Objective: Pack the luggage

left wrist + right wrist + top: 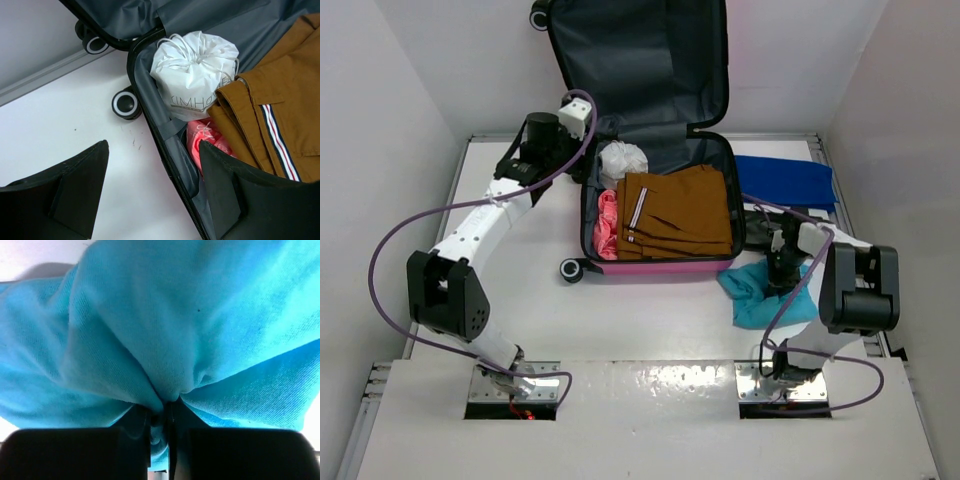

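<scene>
Nearest the arm bases, the right claw (160, 415) is pinched tight on a bunched fold of the soft turquoise knit cloth (752, 295). The cloth lies crumpled on the white tabletop (520, 290), just off the front right corner of the case.

Behind it, the small hot-pink hard-shell luggage (650, 266) lies open in the middle of the tabletop. Its lower half is already well filled. Folded brown trousers with a striped band (685, 210) take up most of it, and a coral-pink garment (607, 222) is tucked down the left side. A white drawstring bag (197, 70) sits in the far left corner.

The left claw (152, 185) hangs over that left edge with its jaws apart, holding nothing.

Right of the case and further back, a dark blue folded cloth (785, 180) lies on the tabletop. Farthest away, the grey-lined lid (640, 60) stands up against the back wall.

I would put the packing past halfway. The turquoise cloth and the blue one are not yet in, and the lid is not yet closed or zipped.
</scene>
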Action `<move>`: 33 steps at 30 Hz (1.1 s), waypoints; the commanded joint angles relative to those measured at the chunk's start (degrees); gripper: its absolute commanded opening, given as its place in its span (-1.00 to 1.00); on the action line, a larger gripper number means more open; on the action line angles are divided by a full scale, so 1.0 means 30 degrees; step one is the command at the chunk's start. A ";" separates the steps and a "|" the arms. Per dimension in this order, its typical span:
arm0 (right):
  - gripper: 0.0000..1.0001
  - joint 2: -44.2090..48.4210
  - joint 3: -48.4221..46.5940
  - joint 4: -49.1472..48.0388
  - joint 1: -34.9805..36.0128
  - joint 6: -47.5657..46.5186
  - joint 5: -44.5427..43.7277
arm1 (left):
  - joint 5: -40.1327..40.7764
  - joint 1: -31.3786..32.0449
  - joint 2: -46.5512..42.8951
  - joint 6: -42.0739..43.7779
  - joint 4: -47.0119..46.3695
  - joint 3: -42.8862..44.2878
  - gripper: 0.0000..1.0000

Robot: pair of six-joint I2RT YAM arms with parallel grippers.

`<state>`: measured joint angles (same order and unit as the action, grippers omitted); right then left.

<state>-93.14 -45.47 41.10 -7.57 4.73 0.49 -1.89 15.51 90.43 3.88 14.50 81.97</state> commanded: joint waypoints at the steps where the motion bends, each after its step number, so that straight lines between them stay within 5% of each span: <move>1: -1.00 0.0398 0.0366 -0.0636 -0.1305 -0.0606 0.1467 | -0.0218 -0.0247 0.0031 0.0113 -0.0352 0.0800 0.55; 8: -1.00 0.8041 -0.3704 0.1534 -0.2252 -0.1842 0.8531 | -0.0571 -0.0247 -0.0144 -0.0063 -0.0352 0.0156 0.55; 14: -1.00 0.8197 -0.7657 -0.0537 -0.0675 0.1023 1.0852 | -0.0571 -0.0247 -0.0320 -0.0239 -0.0352 -0.0020 0.55; 25: -1.00 0.1088 -1.3432 -0.9357 0.4193 0.5042 0.8510 | -0.0190 -0.0657 -0.0320 -0.0617 -0.0527 0.0156 0.55; 33: -1.00 -0.6615 -1.9811 -0.7993 0.5718 0.4312 0.4966 | 0.0220 -0.1243 -0.0320 -0.0971 -0.0879 -0.0049 0.55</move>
<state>-107.15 -96.42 17.32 8.84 17.98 21.04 -1.91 12.84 90.80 2.26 14.02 81.89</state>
